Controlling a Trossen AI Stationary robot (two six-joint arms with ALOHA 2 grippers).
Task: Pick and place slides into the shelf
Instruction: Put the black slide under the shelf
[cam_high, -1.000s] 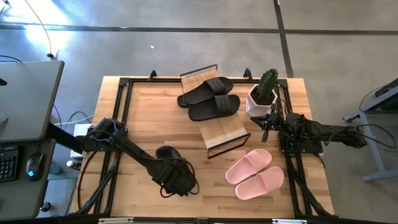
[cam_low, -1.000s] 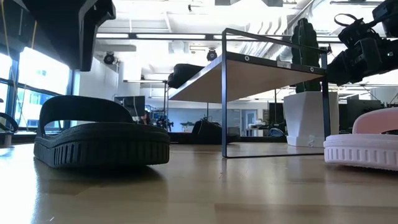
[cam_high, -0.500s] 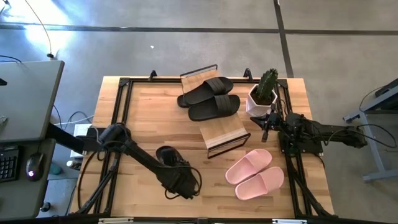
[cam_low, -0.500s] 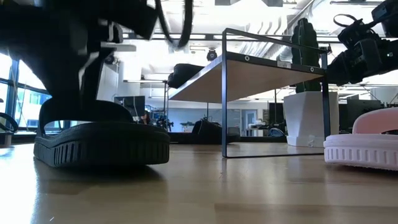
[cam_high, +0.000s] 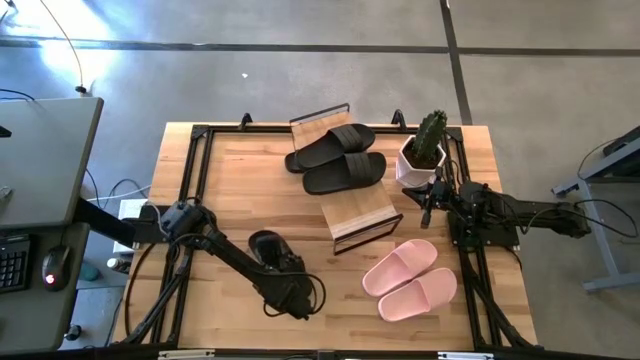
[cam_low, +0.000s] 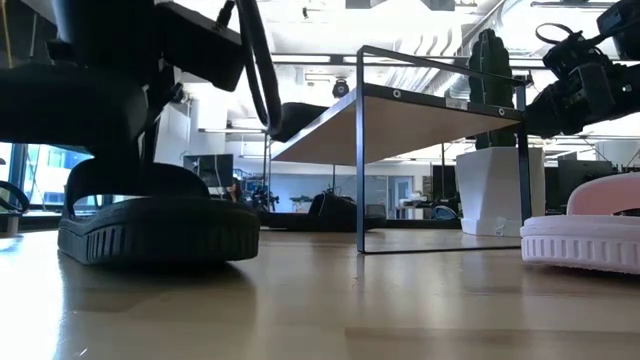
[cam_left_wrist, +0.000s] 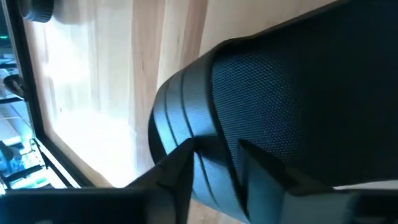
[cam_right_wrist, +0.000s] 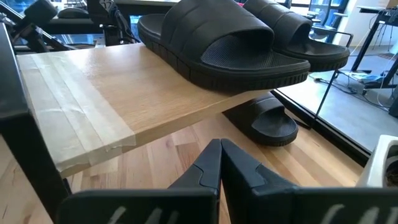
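Straddled the strap of a lone black slide (cam_left_wrist: 298, 93) with the left gripper (cam_left_wrist: 214, 148), one finger (cam_left_wrist: 180, 171) on either side; could not tell whether clamped or only closing around it. Sat low and left of centre in the high view, that slide (cam_high: 264, 243), sole flat on the table (cam_high: 230, 180). Kept fingers pressed together on the right gripper (cam_right_wrist: 221, 163), empty, at right of centre just beside the shelf (cam_high: 362, 212) and the white cactus pot (cam_high: 418, 165). Carried one black pair (cam_high: 338, 157) on the shelf's top tier, upper centre. Lay side by side at lower right, the pink pair (cam_high: 410, 280), on the table.
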